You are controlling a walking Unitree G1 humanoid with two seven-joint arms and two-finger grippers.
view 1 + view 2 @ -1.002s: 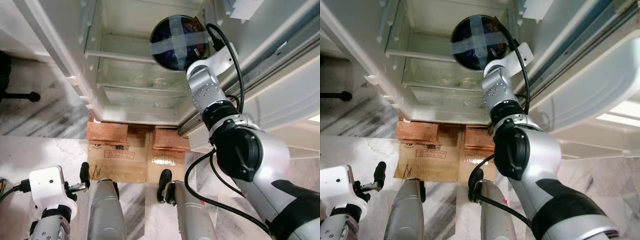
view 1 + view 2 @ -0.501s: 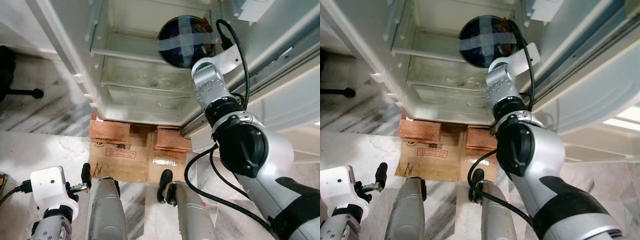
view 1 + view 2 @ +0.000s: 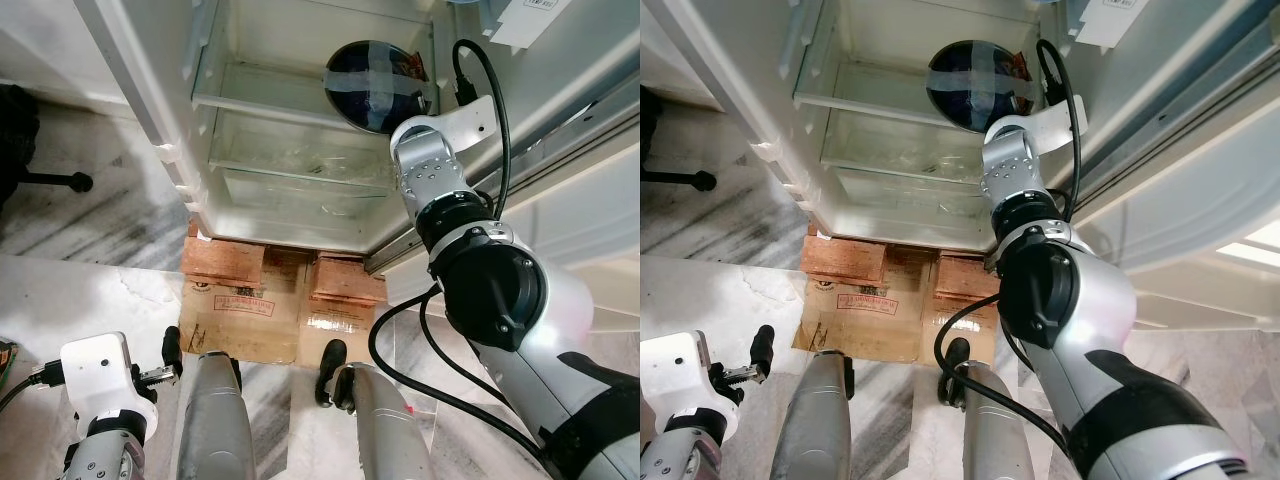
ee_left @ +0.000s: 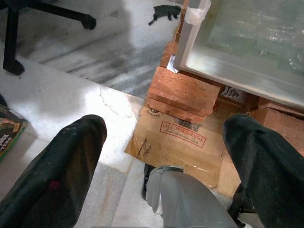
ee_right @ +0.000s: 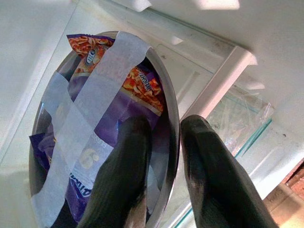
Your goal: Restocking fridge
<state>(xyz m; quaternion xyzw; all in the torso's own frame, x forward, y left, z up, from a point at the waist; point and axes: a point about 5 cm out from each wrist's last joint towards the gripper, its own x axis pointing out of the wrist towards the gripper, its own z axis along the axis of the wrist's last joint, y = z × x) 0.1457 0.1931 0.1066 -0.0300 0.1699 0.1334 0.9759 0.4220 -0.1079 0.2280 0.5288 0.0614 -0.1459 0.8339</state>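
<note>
A steel bowl point(image 3: 372, 82) holds purple and orange snack packets under crossed strips of pale tape. My right gripper point(image 5: 164, 137) is shut on the bowl point(image 5: 95, 142), one finger inside the rim and one outside. My right arm point(image 3: 440, 200) reaches up into the open fridge point(image 3: 300, 150) and holds the bowl over the glass shelf point(image 3: 270, 105) at its right side. My left gripper point(image 4: 161, 142) hangs low by my left leg, open, with nothing between its fingers point(image 4: 71, 156).
Below the shelf sit more glass shelves point(image 3: 290, 195). The fridge stands on red bricks point(image 3: 222, 264) with flattened cardboard point(image 3: 245, 315) in front. The fridge door point(image 3: 560, 150) stands open on the right. A chair base point(image 4: 28, 19) is on the marble floor at left.
The right arm has tilted the bowl a little over the shelf. The camera shifted a little. The left arm has not moved.
</note>
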